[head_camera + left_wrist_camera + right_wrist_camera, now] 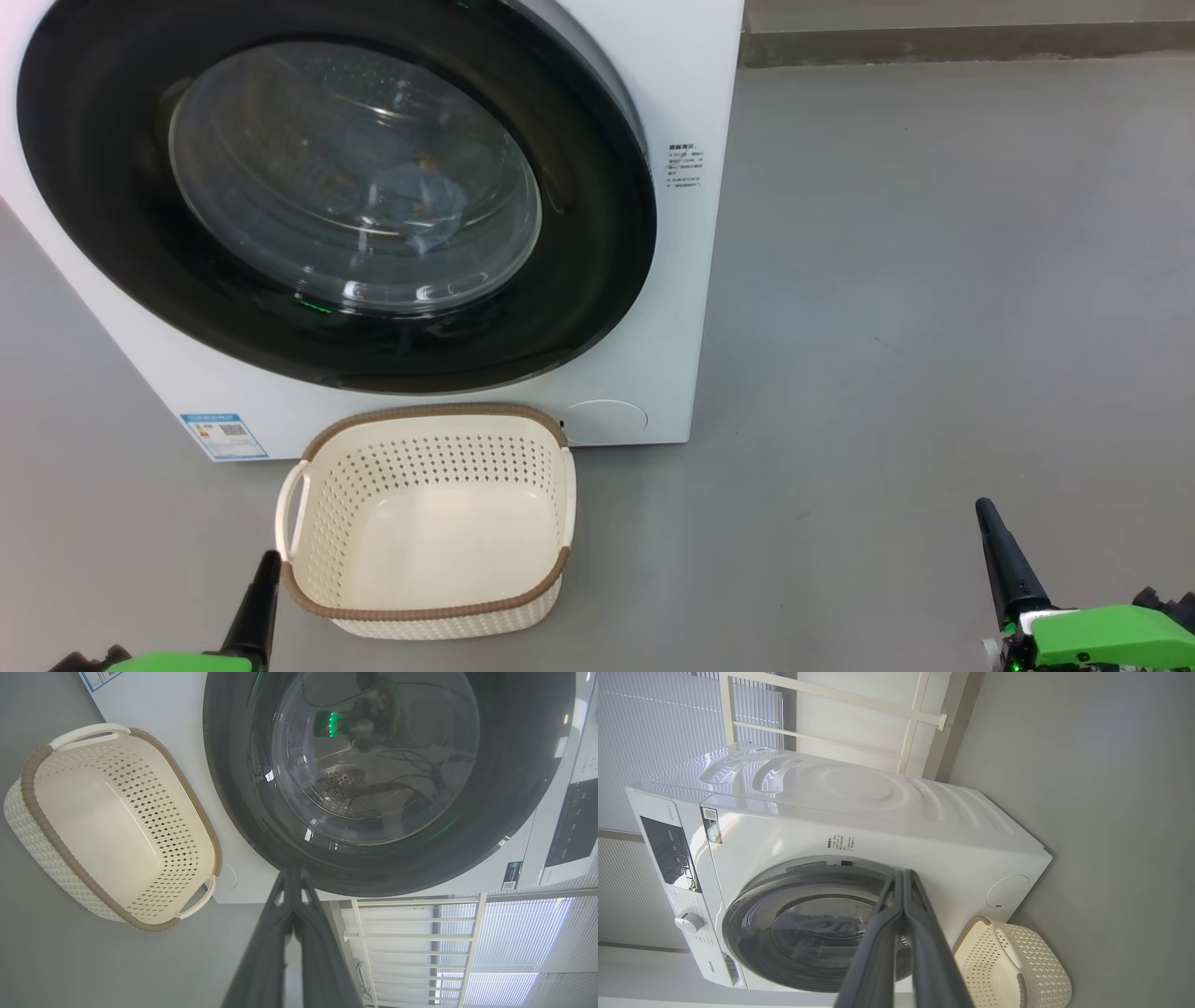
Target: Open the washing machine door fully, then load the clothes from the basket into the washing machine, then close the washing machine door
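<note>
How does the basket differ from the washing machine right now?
The basket is small and cream with a brown rim; the washing machine is a big white box. The basket sits open-topped and empty; the washing machine has its black door shut, with blue clothes visible inside. Both stand on the grey floor.

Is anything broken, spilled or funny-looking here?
Nothing really stands out. The washing machine door looks shut and unbroken, the basket stands upright and empty on the floor in front of it, and some blue clothes show inside behind it. Nothing is spilled.
</note>
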